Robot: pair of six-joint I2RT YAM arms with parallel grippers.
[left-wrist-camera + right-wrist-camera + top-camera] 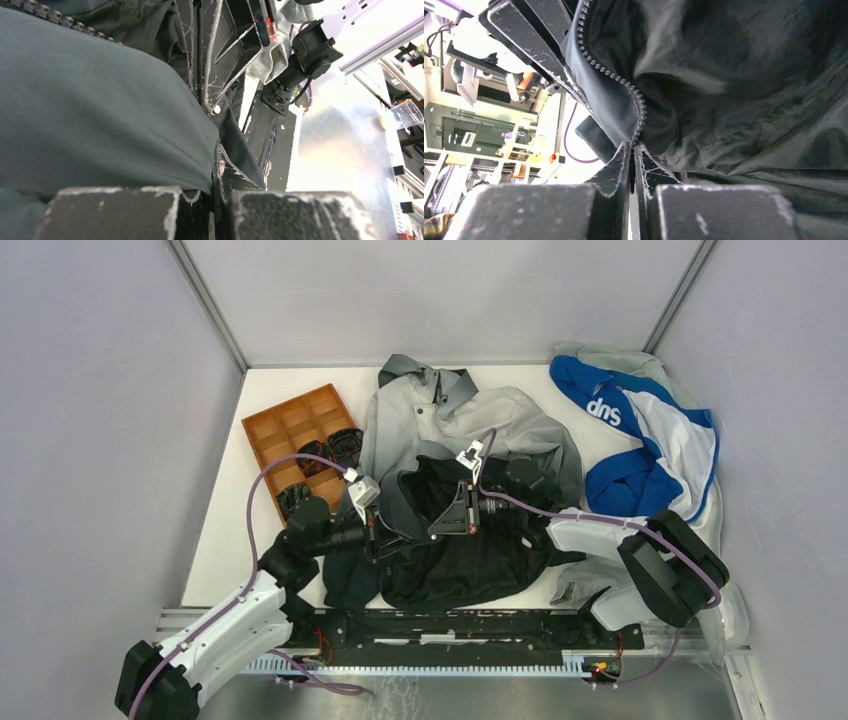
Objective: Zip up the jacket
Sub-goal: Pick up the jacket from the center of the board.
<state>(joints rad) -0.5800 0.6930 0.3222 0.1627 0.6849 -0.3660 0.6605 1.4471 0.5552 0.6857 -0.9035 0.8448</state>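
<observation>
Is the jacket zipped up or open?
Open where visible: the right gripper pinches a jacket edge whose zipper teeth run alone, unmeshed.

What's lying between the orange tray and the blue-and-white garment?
The jacket, grey fading to black, fills that gap; the top view shows it.

The jacket (734,90) is showing as thin, smooth woven cloth with a faint sheen, and its zipper teeth (609,75) are looking dull and dark. The right gripper (631,152) and the left gripper (216,167) are both wearing a matt black finish, scuffed pale along the edges. The tray (295,435) is looking like matt orange-brown plastic. The blue-and-white garment (640,435) is lying as soft cloth. The table (225,540) is showing smooth white, and the base plate (340,150) is gleaming as brushed metal.
</observation>
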